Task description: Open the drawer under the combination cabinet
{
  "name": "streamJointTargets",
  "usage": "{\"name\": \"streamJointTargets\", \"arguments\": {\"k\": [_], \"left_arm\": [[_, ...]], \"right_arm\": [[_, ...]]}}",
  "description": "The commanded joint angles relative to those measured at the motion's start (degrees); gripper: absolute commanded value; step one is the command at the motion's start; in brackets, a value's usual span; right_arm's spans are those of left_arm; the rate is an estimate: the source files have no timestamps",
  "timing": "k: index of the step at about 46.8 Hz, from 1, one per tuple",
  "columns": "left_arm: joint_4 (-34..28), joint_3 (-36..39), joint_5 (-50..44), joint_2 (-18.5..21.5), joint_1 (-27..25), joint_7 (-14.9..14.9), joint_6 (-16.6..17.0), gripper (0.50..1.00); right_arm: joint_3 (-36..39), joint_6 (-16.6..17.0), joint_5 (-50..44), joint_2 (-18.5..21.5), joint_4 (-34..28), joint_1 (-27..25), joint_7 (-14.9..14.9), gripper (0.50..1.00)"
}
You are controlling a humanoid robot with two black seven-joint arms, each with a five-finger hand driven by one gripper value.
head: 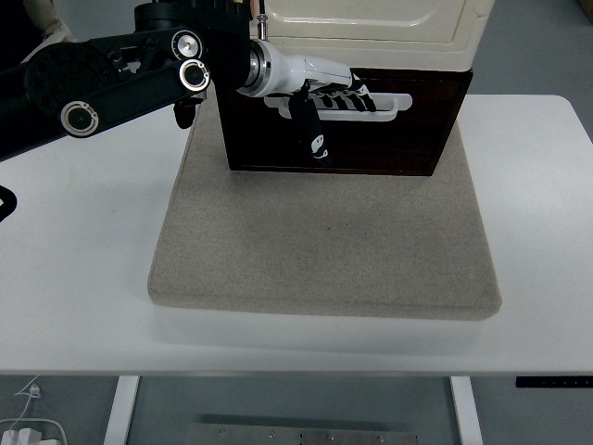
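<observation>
The combination cabinet has a cream upper part and a dark brown drawer below it, at the back of the table. The drawer front carries a white bar handle. The drawer front sits about flush under the cream part. My left hand, white with black fingers, lies on the left half of the handle. Its fingers are hooked over the bar and its thumb hangs down in front of the drawer. The right arm is out of view.
The cabinet stands on the far edge of a beige mat that covers the middle of the white table. My black left arm stretches in from the upper left over the table's back left corner.
</observation>
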Motion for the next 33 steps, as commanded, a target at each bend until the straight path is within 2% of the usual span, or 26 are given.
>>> {"name": "streamJointTargets", "arguments": {"k": [1,33], "left_arm": [[0.0,0.4,0.0,-0.1,-0.1,0.0,0.3,0.945],[-0.2,0.5,0.0,0.0,-0.1,0.0,0.5,0.945]], "right_arm": [[0.0,0.0,0.0,0.0,0.0,0.0,0.0,0.928],[0.0,0.0,0.0,0.0,0.0,0.0,0.0,0.928]]}}
